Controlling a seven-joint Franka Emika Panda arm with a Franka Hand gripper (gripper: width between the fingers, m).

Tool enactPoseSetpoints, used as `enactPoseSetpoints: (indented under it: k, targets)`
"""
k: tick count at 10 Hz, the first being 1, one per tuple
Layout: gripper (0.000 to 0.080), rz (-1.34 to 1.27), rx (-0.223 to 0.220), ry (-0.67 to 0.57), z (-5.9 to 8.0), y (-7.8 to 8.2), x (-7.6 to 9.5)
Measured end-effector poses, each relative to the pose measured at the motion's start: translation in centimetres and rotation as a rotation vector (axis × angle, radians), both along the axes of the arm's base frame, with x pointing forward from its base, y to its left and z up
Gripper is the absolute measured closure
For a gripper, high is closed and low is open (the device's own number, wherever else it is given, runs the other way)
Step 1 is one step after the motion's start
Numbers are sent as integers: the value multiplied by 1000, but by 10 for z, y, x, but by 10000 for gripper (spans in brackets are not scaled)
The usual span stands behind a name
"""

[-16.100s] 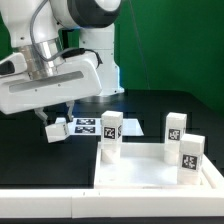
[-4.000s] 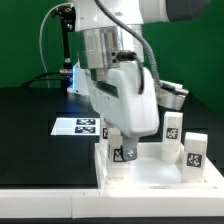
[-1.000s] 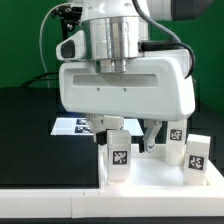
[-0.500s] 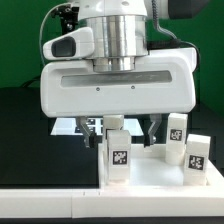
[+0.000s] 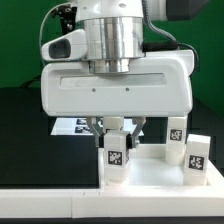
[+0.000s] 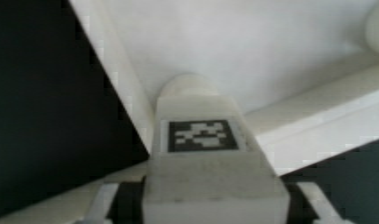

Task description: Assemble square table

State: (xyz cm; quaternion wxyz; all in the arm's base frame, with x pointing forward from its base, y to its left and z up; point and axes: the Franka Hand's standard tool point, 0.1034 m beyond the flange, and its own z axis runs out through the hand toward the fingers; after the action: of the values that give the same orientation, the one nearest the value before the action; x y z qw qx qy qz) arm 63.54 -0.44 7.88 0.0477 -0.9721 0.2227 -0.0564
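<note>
The fingers (image 5: pixel 118 128), spread wide a moment ago, have drawn in against the sides of the upright table leg (image 5: pixel 117 156) and now pinch it near the top, so a turn looks ready. The leg is a blocky white plastic post with a black-and-white tag, standing at the corner of the smooth, raised-rim square tabletop (image 5: pixel 150 178) on the black surface (image 5: pixel 30 130); two more legs (image 5: pixel 194 155) stand toward the exterior view's right

I work in a robotics lab: a green backdrop (image 5: pixel 20 40) hangs behind my black tabletop (image 5: pixel 30 130), and a fixed marker board (image 5: pixel 72 127) of printed tags lies on it.
</note>
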Motion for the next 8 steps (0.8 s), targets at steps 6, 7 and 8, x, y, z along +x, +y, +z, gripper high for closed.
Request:
enactPoseSetpoints:
  k: [6, 7, 8]
  targets:
    - [512, -1133, 183, 91, -3, 3, -2]
    - [512, -1177, 192, 96, -3, 3, -3]
    - [437, -1195, 193, 98, -3, 3, -3]
